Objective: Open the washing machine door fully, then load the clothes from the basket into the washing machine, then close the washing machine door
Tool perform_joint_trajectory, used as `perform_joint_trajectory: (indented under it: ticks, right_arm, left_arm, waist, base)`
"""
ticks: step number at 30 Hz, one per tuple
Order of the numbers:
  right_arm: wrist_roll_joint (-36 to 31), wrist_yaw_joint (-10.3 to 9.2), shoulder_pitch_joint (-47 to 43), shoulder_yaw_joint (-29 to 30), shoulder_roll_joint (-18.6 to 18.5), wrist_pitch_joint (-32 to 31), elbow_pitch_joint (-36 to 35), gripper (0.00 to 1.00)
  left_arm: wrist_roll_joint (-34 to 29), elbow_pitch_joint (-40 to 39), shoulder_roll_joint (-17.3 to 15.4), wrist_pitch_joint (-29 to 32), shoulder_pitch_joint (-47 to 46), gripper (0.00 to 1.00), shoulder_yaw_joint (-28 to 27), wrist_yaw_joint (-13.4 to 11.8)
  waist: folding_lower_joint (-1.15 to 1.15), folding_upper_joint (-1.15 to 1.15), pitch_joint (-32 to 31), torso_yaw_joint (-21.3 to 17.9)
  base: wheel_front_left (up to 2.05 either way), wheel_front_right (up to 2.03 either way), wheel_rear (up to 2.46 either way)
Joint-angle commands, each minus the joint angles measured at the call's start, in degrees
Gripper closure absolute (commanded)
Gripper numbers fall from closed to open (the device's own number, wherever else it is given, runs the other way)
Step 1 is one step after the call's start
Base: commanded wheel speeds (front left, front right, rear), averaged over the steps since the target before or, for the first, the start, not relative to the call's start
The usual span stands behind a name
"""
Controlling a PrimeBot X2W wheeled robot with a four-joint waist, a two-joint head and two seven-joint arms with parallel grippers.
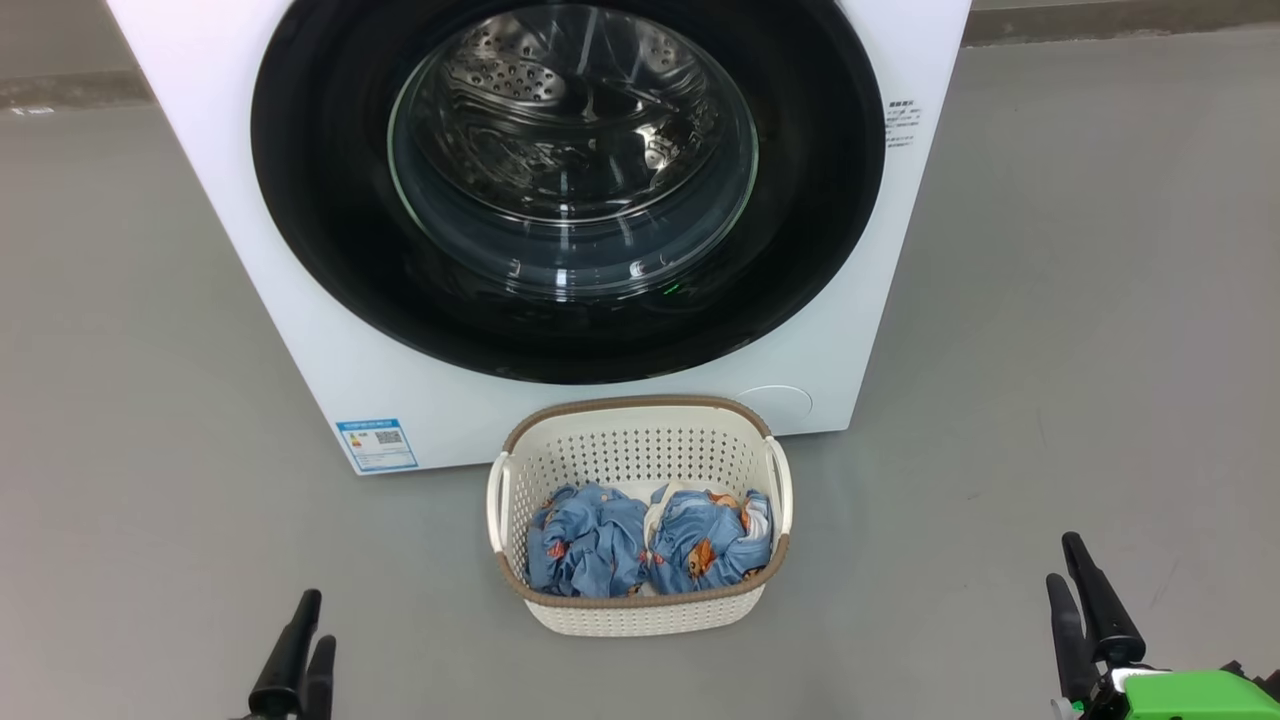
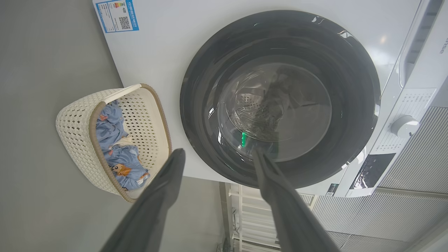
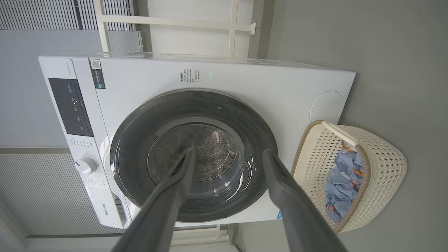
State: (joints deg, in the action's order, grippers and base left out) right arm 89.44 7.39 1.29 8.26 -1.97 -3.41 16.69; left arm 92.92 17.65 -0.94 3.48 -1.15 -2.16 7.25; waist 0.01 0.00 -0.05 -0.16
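Two soft blue clothes bundles (image 1: 592, 545) in perforated cream basket (image 1: 640, 615); left, right jaws spread, empty.

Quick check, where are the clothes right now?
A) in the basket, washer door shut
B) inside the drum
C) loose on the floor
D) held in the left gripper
A: both light blue bundles of clothes lie inside the basket, and the washing machine door is shut.
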Motion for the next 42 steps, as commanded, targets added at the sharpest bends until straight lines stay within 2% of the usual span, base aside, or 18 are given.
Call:
perform_joint_trajectory:
  ticks: [1, 13, 29, 42]
  right_arm:
    - [-0.83, 0.02, 1.19, 0.15, -0.49, 0.63, -1.99, 0.00]
    - [-5.90, 0.02, 1.52, 0.78, -0.53, 2.64, -3.79, 0.00]
    - [-13.19, 0.04, 2.55, 2.69, -0.59, 5.16, -8.39, 0.00]
    - [-25.36, 0.05, 3.17, 1.24, -0.64, 7.34, -12.03, 0.00]
  left_arm:
    - [-1.21, -1.77, -0.86, -0.58, -2.11, 0.00, -0.17, 0.08]
    - [-3.34, -2.59, -0.98, -2.60, -2.43, 0.00, 0.31, 0.10]
    - [-10.13, -6.39, -1.14, -5.13, -2.92, 0.00, -0.74, 0.12]
    - [-21.12, -10.79, -1.27, -7.33, -2.87, 0.00, -0.57, -0.03]
  waist:
    - [-0.01, 0.00, -0.05, -0.02]
    - [-0.01, 0.00, -0.54, -0.36]
    - [-0.01, 0.00, -1.19, -0.45]
    - [-0.01, 0.00, -1.76, 0.16]
  base:
    - [0.00, 0.00, 0.00]
    - [0.00, 0.00, 0.00]
    - [0.00, 0.00, 0.00]
    - [0.00, 0.00, 0.00]
